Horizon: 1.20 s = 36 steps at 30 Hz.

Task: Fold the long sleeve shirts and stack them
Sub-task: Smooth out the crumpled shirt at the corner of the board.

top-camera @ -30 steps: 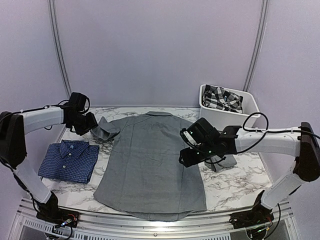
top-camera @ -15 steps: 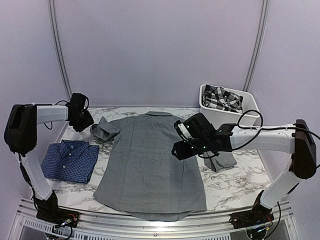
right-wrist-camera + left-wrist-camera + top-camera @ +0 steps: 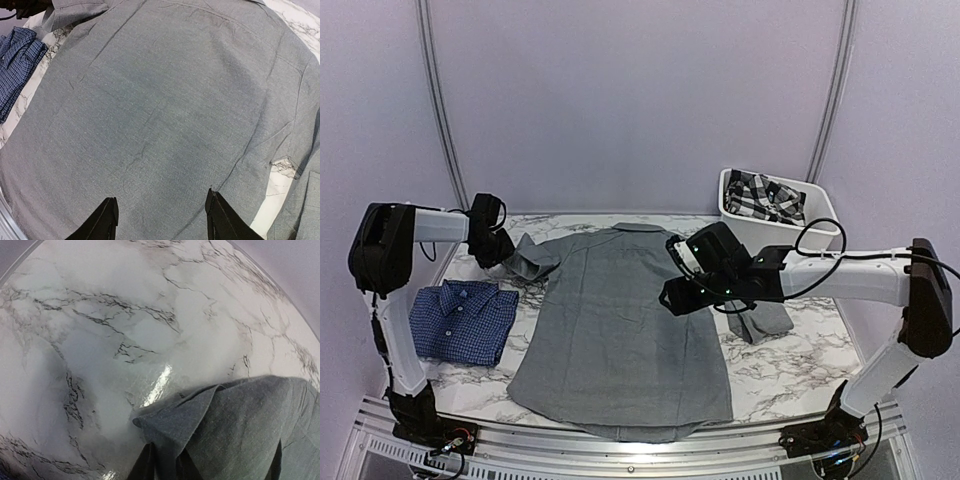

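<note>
Bare marble (image 3: 790,375) front-right; bin (image 3: 755,236), seemingly full, back-right.

- White shells on left arm (image 3: 425,225) and right arm (image 3: 850,275), black joints.
- Black cable (image 3: 823,221) looping, right of centre.
- Green lights (image 3: 706,291), mid-frame.
- Matte black tapered blades on right gripper (image 3: 161,196).

grey shirt (image 3: 620,320): matt woven cloth | table (image 3: 125,315): glossy marble-look | bin (image 3: 772,232): smooth white plastic
</note>
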Motion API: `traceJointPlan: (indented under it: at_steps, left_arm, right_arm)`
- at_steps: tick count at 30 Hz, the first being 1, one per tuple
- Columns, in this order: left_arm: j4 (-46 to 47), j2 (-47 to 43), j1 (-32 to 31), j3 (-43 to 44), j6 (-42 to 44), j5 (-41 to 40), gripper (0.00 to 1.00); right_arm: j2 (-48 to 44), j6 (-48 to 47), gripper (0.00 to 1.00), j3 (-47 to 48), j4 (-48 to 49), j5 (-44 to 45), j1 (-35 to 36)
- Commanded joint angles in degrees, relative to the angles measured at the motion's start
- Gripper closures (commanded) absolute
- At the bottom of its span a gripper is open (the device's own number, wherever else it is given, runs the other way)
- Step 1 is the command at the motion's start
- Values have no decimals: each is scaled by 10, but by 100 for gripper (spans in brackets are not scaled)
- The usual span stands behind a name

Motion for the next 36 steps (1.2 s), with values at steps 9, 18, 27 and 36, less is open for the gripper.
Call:
traceJointPlan:
  at_steps: [9,18,27,36]
  left_arm:
    - [12,-122,-27,29,59,-60,100]
    - [21,-168,-178,4,119,-88,100]
    - [51,-134,-278,-68,72,-69,100]
    - [43,-159,-135,-91,22,-44,100]
  right_arm:
    - [-5,-5,44,12,15,16,-4]
    - [8,-4,44,15,19,23,-5]
    - [22,-5,44,18,20,31,-6]
    - [54,-8,44,43,30,14,-5]
